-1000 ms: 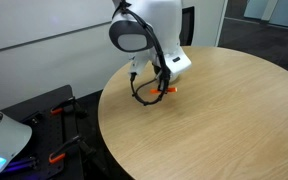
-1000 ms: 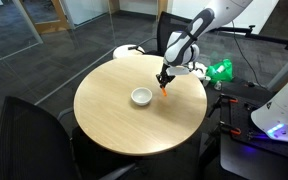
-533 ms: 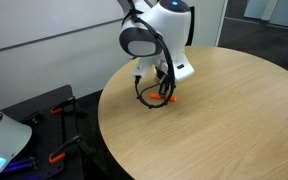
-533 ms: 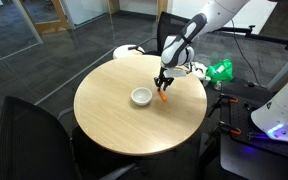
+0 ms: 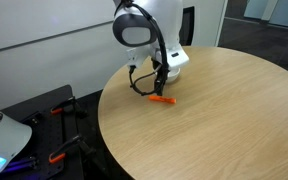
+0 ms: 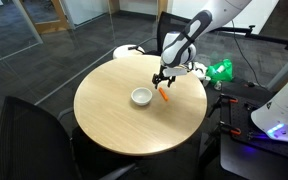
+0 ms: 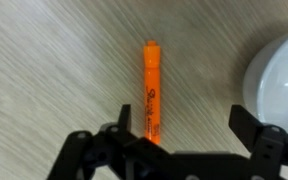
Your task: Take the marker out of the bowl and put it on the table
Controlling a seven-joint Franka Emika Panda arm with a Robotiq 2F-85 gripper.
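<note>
Orange marker [image 7: 151, 88] lay on table [image 6: 119, 125] beside bowl [image 6: 141, 96]

The thin orange marker rested flat on the light wood-grain table, outside the small white bowl and near it. The Robotiq gripper [image 7: 184, 120] hovered just above with its jaws spread wide, gripping nothing. In the wrist view a dark finger [image 7: 124, 118] overlapped the marker's near end

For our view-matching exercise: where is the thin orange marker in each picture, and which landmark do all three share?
Exterior view: the thin orange marker lies on the round wood-grain table, mid-frame, just below the gripper.
Exterior view: marker right of the small white bowl, near centre.
Wrist view: marker near the centre, pointing up the frame.
Shared landmark: the gripper, close by it everywhere.
</note>
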